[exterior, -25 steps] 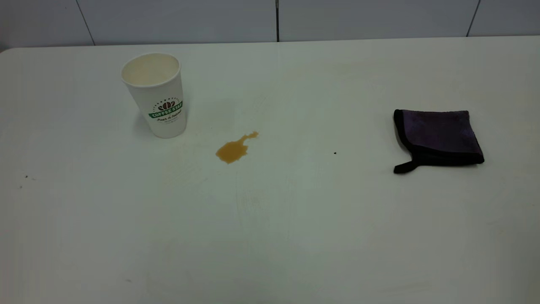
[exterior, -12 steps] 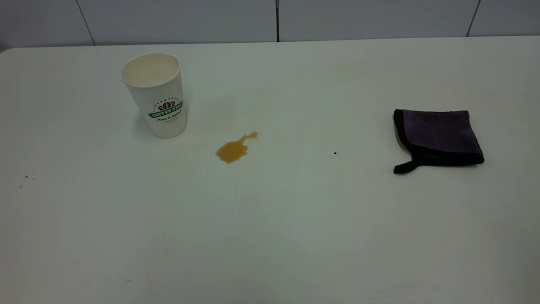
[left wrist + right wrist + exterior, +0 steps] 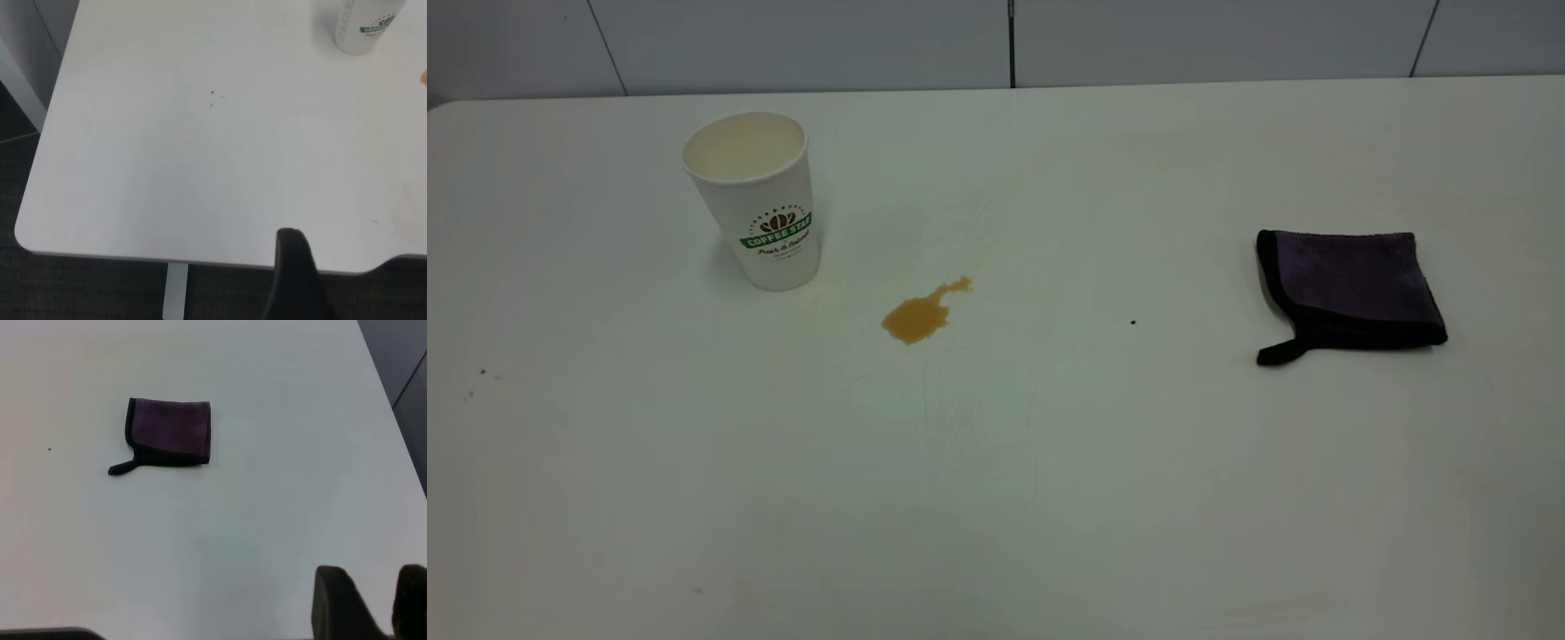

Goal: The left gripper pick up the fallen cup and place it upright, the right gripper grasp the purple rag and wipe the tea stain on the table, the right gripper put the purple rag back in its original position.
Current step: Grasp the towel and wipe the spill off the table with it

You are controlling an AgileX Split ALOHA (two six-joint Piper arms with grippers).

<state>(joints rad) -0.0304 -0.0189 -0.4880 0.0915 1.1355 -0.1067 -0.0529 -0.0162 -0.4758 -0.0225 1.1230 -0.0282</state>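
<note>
Purple rag (image 3: 169,432) lies flat, well apart from right gripper (image 3: 373,600) (fingers parted).

One white textured paper cup with a green band (image 3: 756,200) stands on one off-white smooth counter (image 3: 996,462). One small square dark purple terry rag with black edging (image 3: 1350,292) lies there, along with one amber-brown liquid stain (image 3: 920,313). Two black claws show, one in each wrist view: left (image 3: 293,280), right (image 3: 370,603).

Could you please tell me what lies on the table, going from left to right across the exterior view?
Cup → tea stain → tiny black speck → purple rag.
</note>
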